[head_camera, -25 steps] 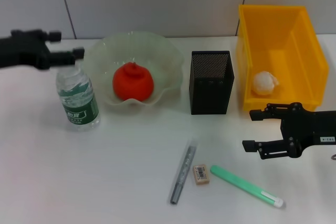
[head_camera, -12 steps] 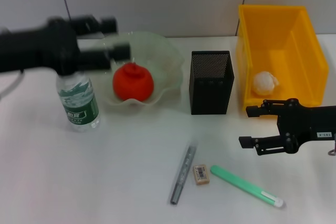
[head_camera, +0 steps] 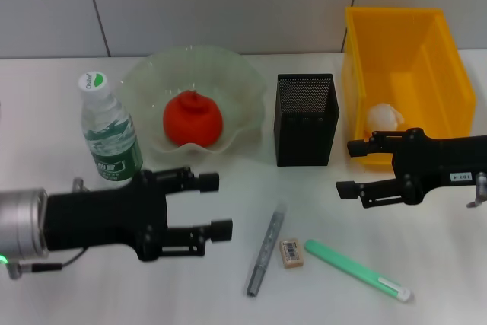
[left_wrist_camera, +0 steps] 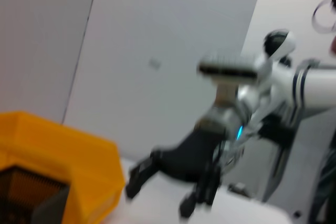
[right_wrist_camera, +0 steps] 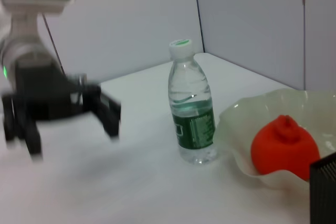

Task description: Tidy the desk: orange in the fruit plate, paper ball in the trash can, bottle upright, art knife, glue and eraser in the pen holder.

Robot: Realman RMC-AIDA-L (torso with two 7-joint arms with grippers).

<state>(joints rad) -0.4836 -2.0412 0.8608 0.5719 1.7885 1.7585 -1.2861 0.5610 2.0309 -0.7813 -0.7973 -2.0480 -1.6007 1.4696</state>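
though hidden from wrist views, eraser point(head_camera: 291, 253) shows overhead.

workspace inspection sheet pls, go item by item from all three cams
surface: white desk, flat, no spills seen
orange: orange lies in the fruit plate
paper ball: paper ball sits in the trash can
bottle: bottle upright, cap on
pen holder: pen holder upright, nothing seen inside
loose items: art knife, eraser and glue lie on the desk in front of the pen holder
clutter: nothing seen
grippers: left gripper open, in front of the bottle; right gripper open, in front of the trash can
cables: thin cable at the left arm's wrist
surroundings: grey panelled wall behind
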